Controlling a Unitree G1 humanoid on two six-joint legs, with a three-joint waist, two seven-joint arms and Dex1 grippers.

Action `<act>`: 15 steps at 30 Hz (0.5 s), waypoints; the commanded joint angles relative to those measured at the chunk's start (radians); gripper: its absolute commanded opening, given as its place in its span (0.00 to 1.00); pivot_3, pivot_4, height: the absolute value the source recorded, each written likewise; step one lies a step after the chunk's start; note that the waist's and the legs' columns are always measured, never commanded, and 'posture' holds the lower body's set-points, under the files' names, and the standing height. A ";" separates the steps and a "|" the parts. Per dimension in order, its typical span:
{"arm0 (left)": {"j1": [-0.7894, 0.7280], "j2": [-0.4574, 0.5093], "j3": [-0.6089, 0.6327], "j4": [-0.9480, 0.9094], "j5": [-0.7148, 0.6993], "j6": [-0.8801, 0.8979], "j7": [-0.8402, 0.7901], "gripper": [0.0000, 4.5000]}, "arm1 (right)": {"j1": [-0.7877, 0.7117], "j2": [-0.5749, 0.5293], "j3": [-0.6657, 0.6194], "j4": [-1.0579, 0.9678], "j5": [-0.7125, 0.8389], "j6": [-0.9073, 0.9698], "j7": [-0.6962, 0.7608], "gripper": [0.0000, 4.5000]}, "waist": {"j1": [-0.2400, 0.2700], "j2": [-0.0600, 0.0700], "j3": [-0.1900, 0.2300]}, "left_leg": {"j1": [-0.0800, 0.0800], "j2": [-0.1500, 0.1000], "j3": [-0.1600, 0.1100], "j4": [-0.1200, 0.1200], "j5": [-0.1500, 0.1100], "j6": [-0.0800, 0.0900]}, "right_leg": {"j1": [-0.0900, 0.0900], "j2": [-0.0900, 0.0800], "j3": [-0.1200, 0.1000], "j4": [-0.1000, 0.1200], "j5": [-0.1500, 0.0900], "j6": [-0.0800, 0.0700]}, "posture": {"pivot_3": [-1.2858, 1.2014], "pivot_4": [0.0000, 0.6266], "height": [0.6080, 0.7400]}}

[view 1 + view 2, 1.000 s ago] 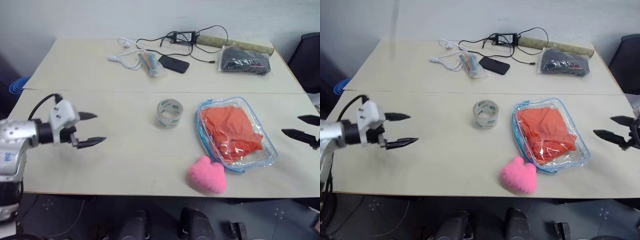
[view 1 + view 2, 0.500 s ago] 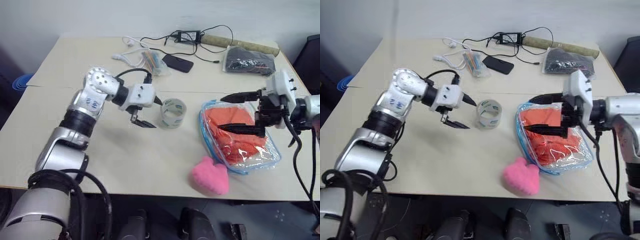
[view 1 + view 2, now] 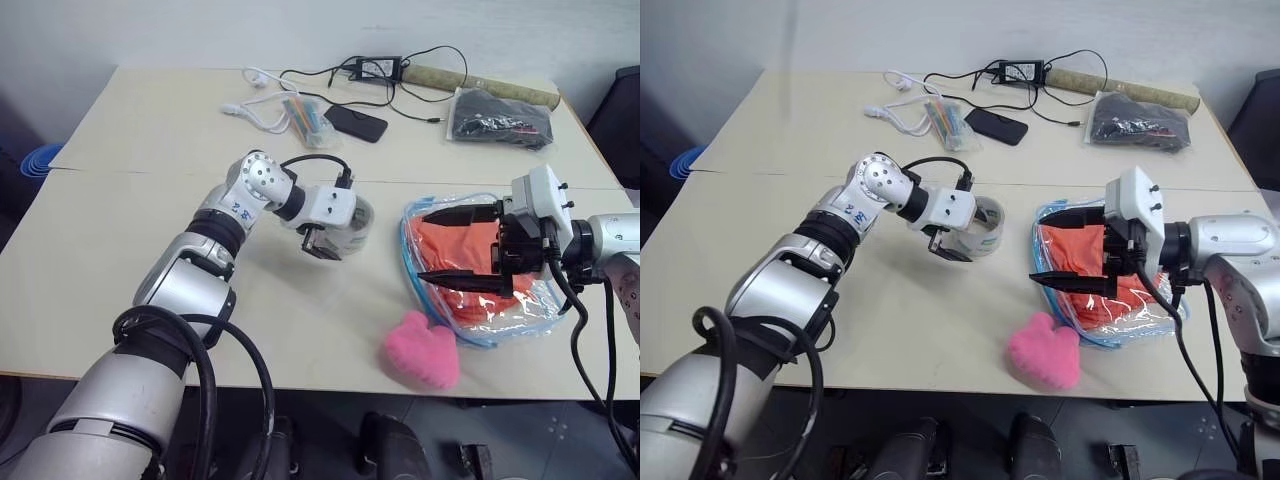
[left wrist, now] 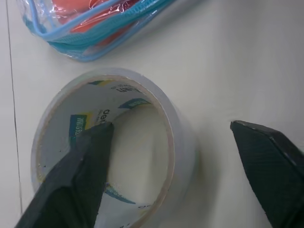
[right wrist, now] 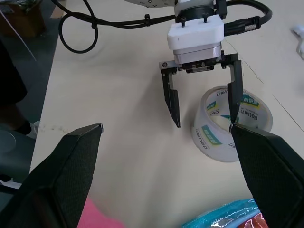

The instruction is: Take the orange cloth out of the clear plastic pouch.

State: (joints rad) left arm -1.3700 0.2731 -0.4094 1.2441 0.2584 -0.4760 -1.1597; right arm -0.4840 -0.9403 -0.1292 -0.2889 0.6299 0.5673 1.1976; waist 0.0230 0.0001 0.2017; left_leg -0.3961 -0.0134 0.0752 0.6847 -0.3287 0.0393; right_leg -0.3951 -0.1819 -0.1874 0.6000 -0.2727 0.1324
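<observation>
Pale wood counter (image 3: 150,200) against a plain grey-white wall, seam running across the middle. The tape roll (image 4: 114,147) reads "deli" inside (partly hidden). Left claw (image 5: 202,107) spread, straddling the roll's wall. Right claw (image 3: 455,245) gaping over the clear plastic pouch (image 3: 540,305), orange cloth (image 3: 450,235) inside, right side.

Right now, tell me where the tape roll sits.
The tape roll stands on the table near its middle, left of the clear pouch, with the left gripper straddling its wall.
</observation>
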 commanded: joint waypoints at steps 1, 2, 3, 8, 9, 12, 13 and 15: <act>-0.026 0.003 0.011 0.010 0.017 -0.013 -0.022 0.68 | 0.005 -0.004 -0.053 -0.048 0.029 -0.006 -0.017 1.00 | 0.001 0.000 0.000 | 0.000 0.000 0.000 0.000 0.000 0.000 | 0.000 0.000 0.000 0.000 0.000 0.000 | 0.52 0.24 1.00; -0.025 0.005 0.012 0.011 0.021 -0.016 -0.027 0.61 | 0.008 -0.005 -0.055 -0.050 0.031 -0.007 -0.019 1.00 | 0.001 0.000 0.000 | 0.000 0.000 0.000 0.000 0.000 0.000 | 0.000 0.000 0.000 0.000 0.000 0.000 | 0.52 0.24 1.00; -0.024 0.008 0.015 0.011 0.021 -0.018 -0.037 0.55 | 0.011 -0.006 -0.057 -0.050 0.031 -0.008 -0.021 1.00 | 0.001 0.000 0.000 | 0.000 0.000 0.000 0.000 0.000 0.000 | 0.000 0.000 0.000 0.000 0.000 0.000 | 0.52 0.24 1.00; -0.010 0.029 0.047 0.004 -0.004 -0.006 -0.123 0.19 | 0.012 0.001 -0.041 -0.039 0.017 -0.024 -0.029 1.00 | 0.001 0.000 0.000 | 0.000 0.000 0.000 0.001 0.000 0.000 | 0.000 0.000 0.000 0.000 0.000 0.000 | 0.52 0.24 1.00; -0.005 0.038 0.055 -0.003 -0.008 -0.002 -0.136 0.13 | 0.009 0.006 -0.032 -0.036 0.013 -0.027 -0.031 1.00 | 0.001 0.000 0.000 | 0.000 0.000 0.000 0.001 0.000 0.000 | 0.000 0.000 0.000 0.000 0.000 0.000 | 0.52 0.24 1.00; 0.012 0.078 0.077 -0.037 -0.008 0.010 -0.134 0.04 | -0.009 0.022 -0.001 -0.016 -0.005 -0.042 -0.033 1.00 | 0.000 0.000 0.000 | 0.000 0.000 0.000 0.001 0.000 0.000 | 0.000 0.000 0.000 0.000 0.000 0.000 | 0.52 0.24 1.00; 0.020 0.099 0.089 -0.056 -0.013 0.019 -0.131 0.04 | -0.014 0.027 0.010 -0.010 -0.013 -0.049 -0.032 1.00 | -0.004 0.000 0.000 | 0.000 0.000 0.000 0.001 0.000 0.000 | 0.000 0.000 0.000 0.000 0.000 0.000 | 0.52 0.24 1.00; 0.052 0.159 0.112 -0.121 -0.028 0.032 -0.140 0.04 | -0.034 0.042 0.029 0.001 -0.018 -0.054 -0.026 1.00 | -0.011 0.000 0.000 | 0.000 0.000 -0.001 0.000 0.000 0.000 | 0.000 0.000 0.001 0.001 0.000 0.000 | 0.52 0.24 1.00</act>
State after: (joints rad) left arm -1.3173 0.3933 -0.3310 1.1834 0.2654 -0.4531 -1.2949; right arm -0.4998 -0.9036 -0.1009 -0.2816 0.6114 0.5341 1.1669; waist 0.0125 -0.0003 0.2015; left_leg -0.3955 -0.0131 0.0737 0.6849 -0.3288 0.0395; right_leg -0.3956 -0.1818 -0.1863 0.6011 -0.2727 0.1324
